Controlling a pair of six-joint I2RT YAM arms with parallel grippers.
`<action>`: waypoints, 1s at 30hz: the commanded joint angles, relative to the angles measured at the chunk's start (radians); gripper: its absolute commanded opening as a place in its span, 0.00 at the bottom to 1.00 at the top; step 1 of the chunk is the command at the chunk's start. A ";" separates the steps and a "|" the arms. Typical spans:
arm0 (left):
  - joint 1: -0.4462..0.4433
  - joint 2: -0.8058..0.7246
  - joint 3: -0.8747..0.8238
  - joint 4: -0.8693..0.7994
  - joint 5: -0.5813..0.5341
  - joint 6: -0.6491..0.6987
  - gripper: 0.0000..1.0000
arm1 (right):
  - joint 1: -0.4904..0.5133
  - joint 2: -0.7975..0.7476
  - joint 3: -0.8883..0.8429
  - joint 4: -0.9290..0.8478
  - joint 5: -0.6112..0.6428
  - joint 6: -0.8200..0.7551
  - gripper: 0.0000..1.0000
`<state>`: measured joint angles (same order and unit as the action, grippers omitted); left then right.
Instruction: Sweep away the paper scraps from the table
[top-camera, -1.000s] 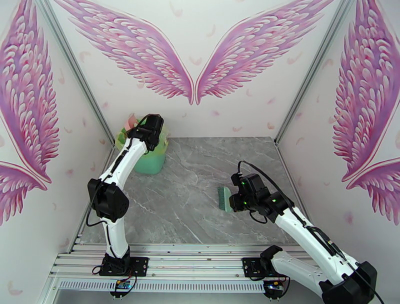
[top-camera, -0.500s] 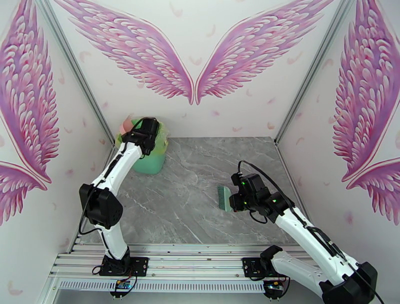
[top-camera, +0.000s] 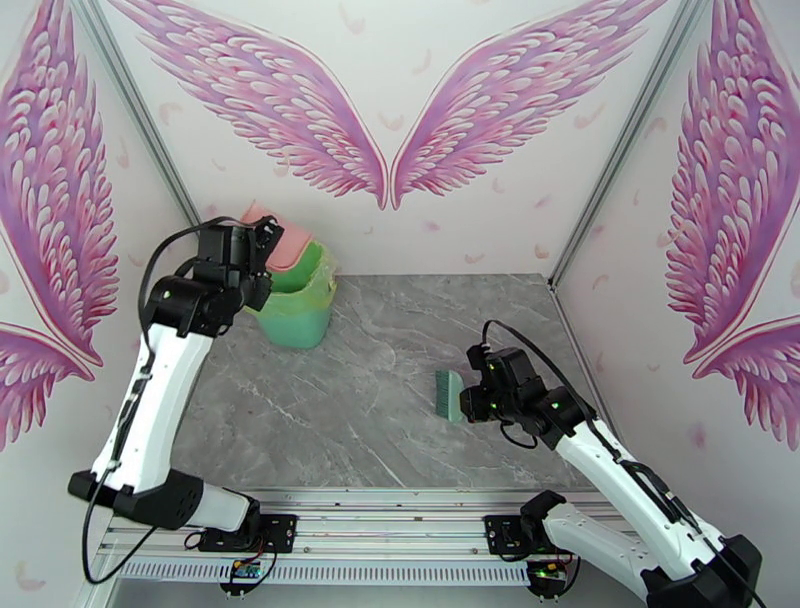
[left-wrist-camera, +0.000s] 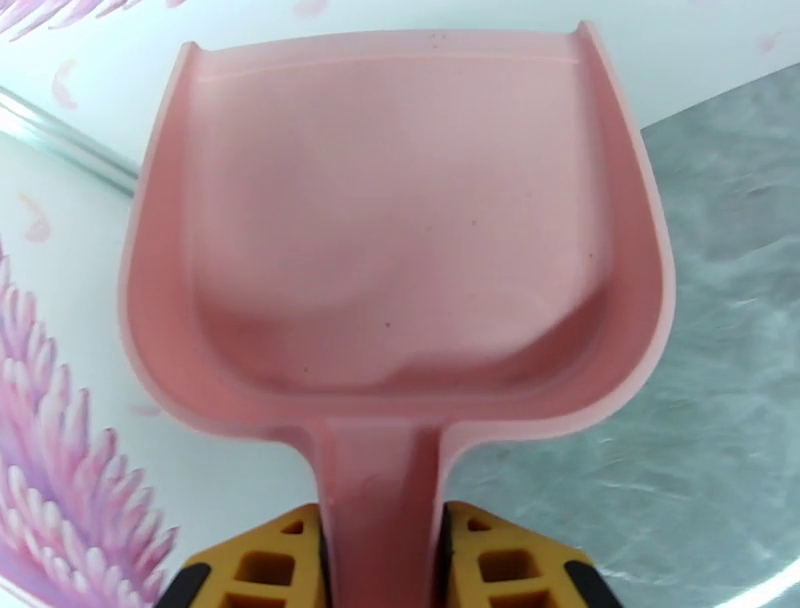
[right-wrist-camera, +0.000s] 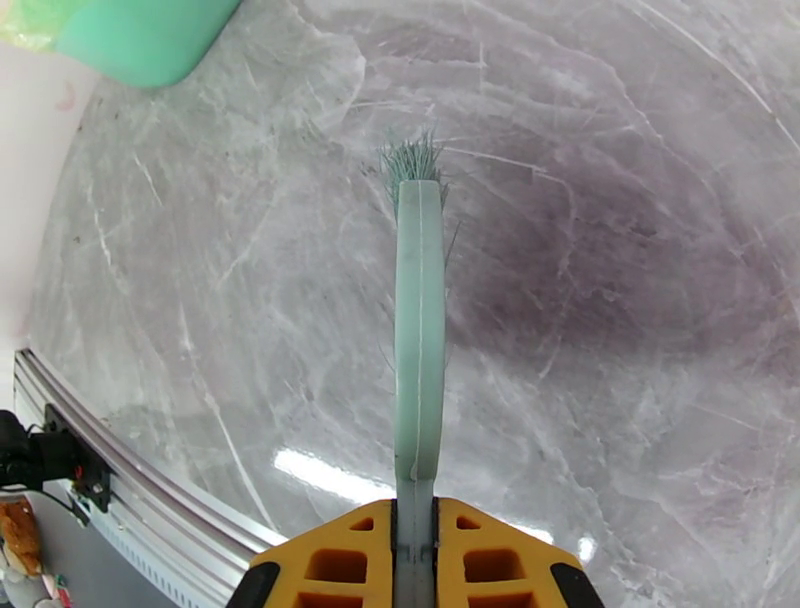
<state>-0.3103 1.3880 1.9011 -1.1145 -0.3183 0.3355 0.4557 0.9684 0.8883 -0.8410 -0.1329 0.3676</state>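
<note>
In the top view the left arm's wrist hides the near part of the pink dustpan (top-camera: 288, 243), which in turn covers the far-left rim of the green bin (top-camera: 300, 312); the bin's inside can be made out only in part. In the wrist views the bottom edge cuts off the left hand (left-wrist-camera: 380, 565), the right hand (right-wrist-camera: 415, 560) and the handle end of the brush (right-wrist-camera: 418, 330).

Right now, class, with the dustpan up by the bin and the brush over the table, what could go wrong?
1. The pink dustpan hangs close to the green bin; lowering it may knock the bin over.
2. The left gripper pinches only its narrow handle, so it might twist.
3. The right gripper holds the brush by its thin end; sweeping could lever it loose.
</note>
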 joint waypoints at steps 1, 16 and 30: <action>-0.053 -0.073 -0.163 0.016 0.256 -0.101 0.00 | -0.015 -0.008 0.061 0.014 -0.005 0.039 0.00; -0.214 0.002 -0.719 0.363 0.345 -0.146 0.00 | -0.125 -0.006 0.079 0.139 -0.062 0.179 0.00; -0.229 0.247 -0.774 0.463 0.399 -0.250 0.00 | -0.182 -0.033 -0.007 0.213 -0.114 0.224 0.00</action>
<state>-0.5331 1.6199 1.1545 -0.7280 0.0502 0.1230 0.2897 0.9638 0.9020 -0.6735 -0.2321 0.5800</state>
